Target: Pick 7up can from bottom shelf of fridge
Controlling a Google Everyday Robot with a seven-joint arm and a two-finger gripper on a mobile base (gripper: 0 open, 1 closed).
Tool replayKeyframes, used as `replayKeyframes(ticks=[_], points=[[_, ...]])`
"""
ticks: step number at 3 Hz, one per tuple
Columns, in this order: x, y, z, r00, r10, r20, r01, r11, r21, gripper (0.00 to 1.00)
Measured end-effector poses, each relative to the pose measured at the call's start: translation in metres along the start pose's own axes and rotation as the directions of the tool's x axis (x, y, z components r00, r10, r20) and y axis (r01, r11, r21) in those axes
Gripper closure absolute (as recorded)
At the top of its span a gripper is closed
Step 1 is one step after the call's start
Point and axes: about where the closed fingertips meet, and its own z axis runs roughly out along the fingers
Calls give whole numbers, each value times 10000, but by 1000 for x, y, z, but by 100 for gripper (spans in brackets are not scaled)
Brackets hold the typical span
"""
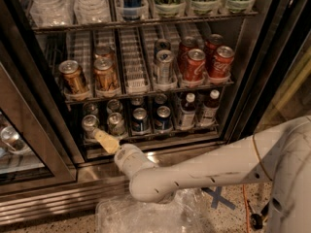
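Dim warm light fell on a speckled floor [231, 221] bearing a blue tape cross [218, 198], crumpled clear plastic [146, 212] and an orange cable [244, 198]; the gripper [100, 138] lay at the bottom shelf's [165, 139] left front.

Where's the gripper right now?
Lower left of the camera view: the gripper is at the front of the bottom shelf, just below the leftmost 7up can.
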Motion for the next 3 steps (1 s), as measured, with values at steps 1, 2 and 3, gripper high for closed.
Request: replayKeyframes(ticks=[1, 2, 3], points=[[-10, -8, 8, 9997, 88, 247, -68, 9970, -777, 0], [-5, 8, 7, 9988, -461, 184, 482, 9892, -1381, 0], [-5, 8, 7, 9988, -461, 185, 482, 9892, -1381, 0]])
